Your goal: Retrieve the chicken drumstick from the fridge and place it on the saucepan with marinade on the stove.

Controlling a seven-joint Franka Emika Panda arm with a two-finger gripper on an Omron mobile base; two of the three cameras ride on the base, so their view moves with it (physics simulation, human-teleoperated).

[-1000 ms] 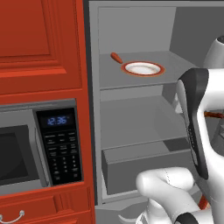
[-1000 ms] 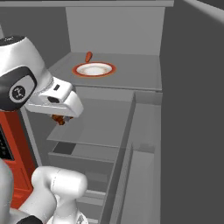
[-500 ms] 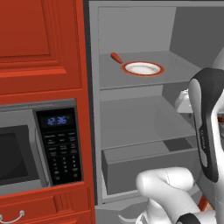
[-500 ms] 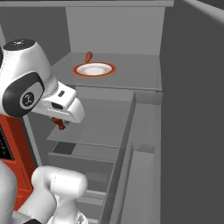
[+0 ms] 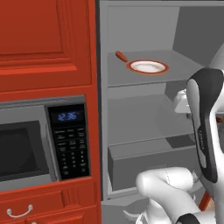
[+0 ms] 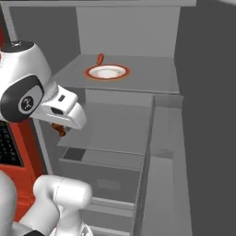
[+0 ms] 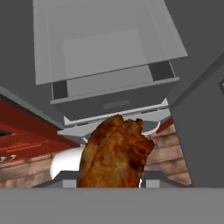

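Observation:
The chicken drumstick, a lumpy brown piece of meat, sits between my fingers in the hand view. My gripper is shut on it, in front of the open fridge at the height of its middle shelf. In the right base view the drumstick peeks out dark red-brown under the white hand. The hand looks down on the fridge's grey drawer. In the left base view my arm stands before the fridge at the right edge. The saucepan, the marinade and the stove are out of view.
A white orange-rimmed plate and a short orange stick lie on the upper shelf. The fridge door stands open on the right. Red cabinets and a black-fronted microwave flank the fridge on the left.
My arm has swung a little to the right in the left base view and the hand has dropped slightly. The drumstick stays in the gripper.

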